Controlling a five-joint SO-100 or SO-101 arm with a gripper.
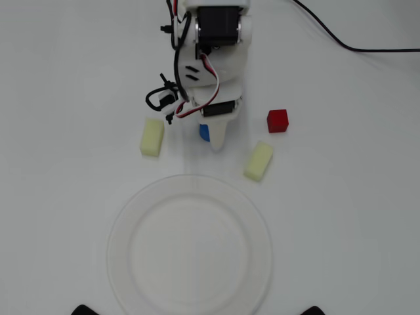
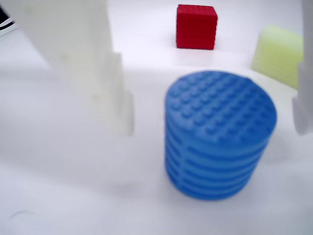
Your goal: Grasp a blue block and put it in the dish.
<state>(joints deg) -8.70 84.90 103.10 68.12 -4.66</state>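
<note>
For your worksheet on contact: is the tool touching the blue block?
Apart. The wrist view shows white table between the left finger and the blue block.

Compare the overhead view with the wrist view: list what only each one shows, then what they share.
Only the overhead view shows the dish, empty, the arm's body with its wiring, a black cable, and the yellow block on the left.

Only the wrist view shows the blue block's studded round top and ribbed side, standing upright between the open gripper fingers.

Both show the blue block, the red cube and one pale yellow block, all on the white table.
</note>
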